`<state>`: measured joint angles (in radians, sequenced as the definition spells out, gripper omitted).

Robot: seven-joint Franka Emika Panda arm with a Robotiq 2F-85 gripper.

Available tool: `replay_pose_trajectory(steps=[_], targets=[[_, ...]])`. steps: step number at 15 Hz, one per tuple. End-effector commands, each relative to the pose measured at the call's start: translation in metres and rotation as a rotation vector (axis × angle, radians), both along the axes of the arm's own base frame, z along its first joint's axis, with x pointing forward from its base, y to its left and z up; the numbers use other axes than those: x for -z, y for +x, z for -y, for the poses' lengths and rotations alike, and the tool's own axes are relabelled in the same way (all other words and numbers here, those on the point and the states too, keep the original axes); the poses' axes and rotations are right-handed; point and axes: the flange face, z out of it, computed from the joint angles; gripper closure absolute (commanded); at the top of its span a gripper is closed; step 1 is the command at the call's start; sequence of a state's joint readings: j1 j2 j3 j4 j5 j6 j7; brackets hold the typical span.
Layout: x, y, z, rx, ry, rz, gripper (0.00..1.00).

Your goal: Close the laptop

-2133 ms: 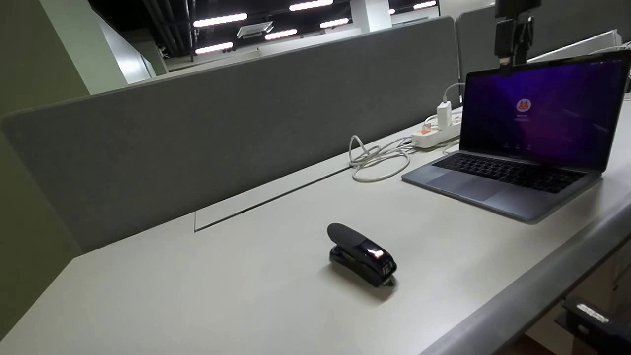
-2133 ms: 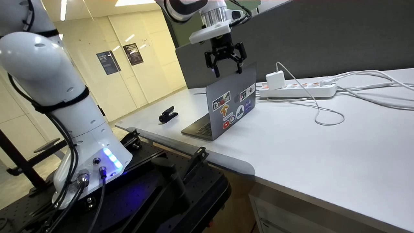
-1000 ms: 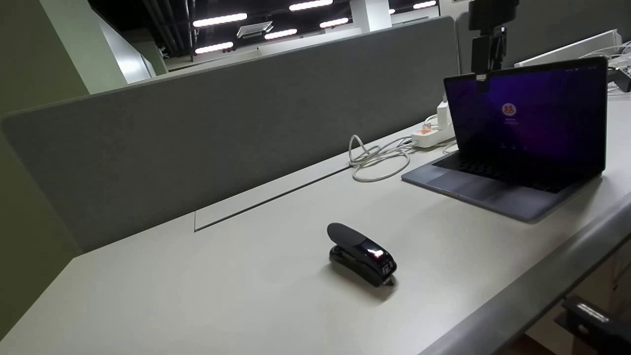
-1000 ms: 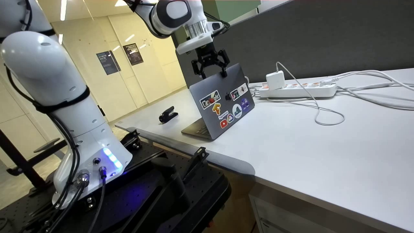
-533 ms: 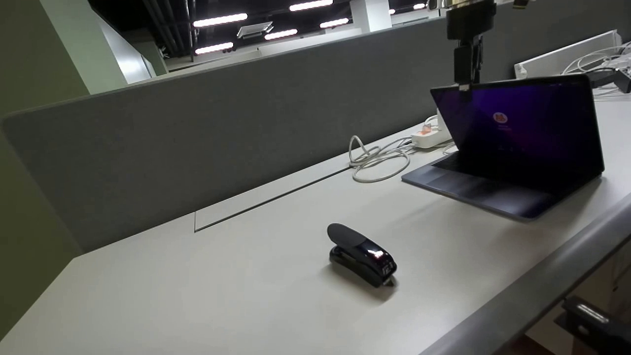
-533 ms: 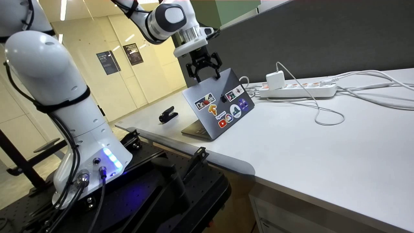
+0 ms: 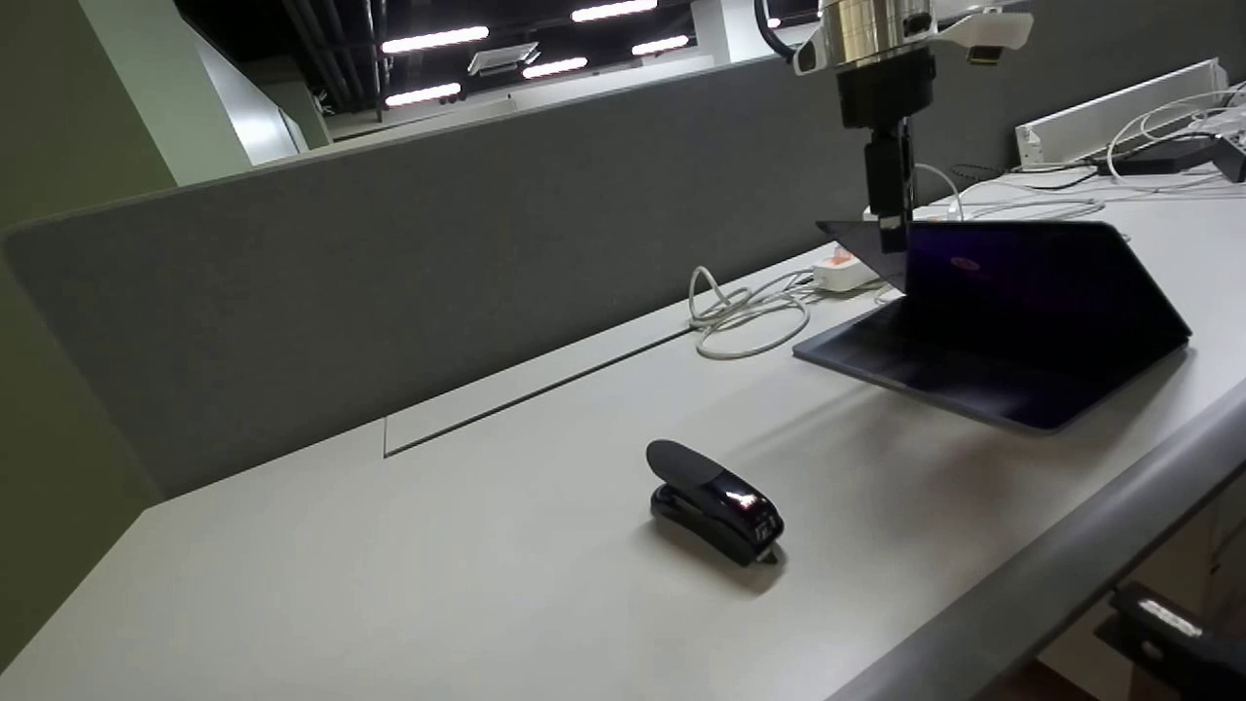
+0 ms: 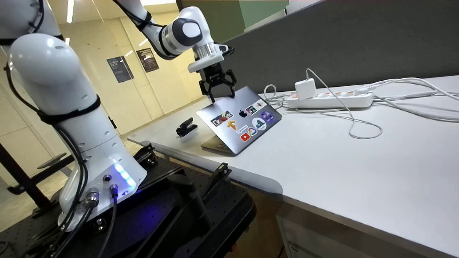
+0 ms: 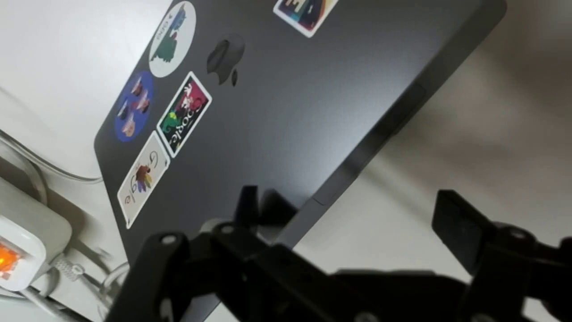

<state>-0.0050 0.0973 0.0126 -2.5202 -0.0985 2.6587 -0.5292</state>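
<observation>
The dark-grey laptop [image 7: 1032, 282] stands on the table with its lid tilted forward over the keyboard, partly folded. Its screen is dark and seen at a steep angle. The stickered lid back [image 8: 240, 118] shows in an exterior view, and also in the wrist view [image 9: 286, 98]. My gripper [image 8: 222, 98] is open at the lid's top edge. In the wrist view the gripper [image 9: 348, 197] straddles this edge: one finger lies at the lid's outer face, the other is past the edge on the screen side. Whether the outer finger touches the lid is hard to tell.
A black stapler [image 7: 715, 501] lies on the table before the laptop. A white power strip [image 8: 330, 100] with a charger and loose cables [image 7: 745, 321] lies beside the laptop. A grey partition [image 7: 487, 253] stands along the table's back edge.
The lid has swung from upright to steeply forward over the keyboard. My open gripper has moved with its top edge, down and toward the stapler's side. The base and stapler have stayed put.
</observation>
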Motion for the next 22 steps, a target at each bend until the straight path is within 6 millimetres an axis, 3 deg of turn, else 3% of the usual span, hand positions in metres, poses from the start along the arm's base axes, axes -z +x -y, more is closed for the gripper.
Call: replay_pose_trajectory(steps=[1,8,16,22], targets=[[0.015,0.005,-0.025,-0.025,-0.008,-0.031,0.00],[0.039,-0.001,-0.044,-0.092,-0.010,-0.078,0.00],[0.071,-0.012,-0.021,-0.094,-0.049,-0.093,0.00],[0.077,-0.012,-0.016,-0.056,-0.048,-0.095,0.00]])
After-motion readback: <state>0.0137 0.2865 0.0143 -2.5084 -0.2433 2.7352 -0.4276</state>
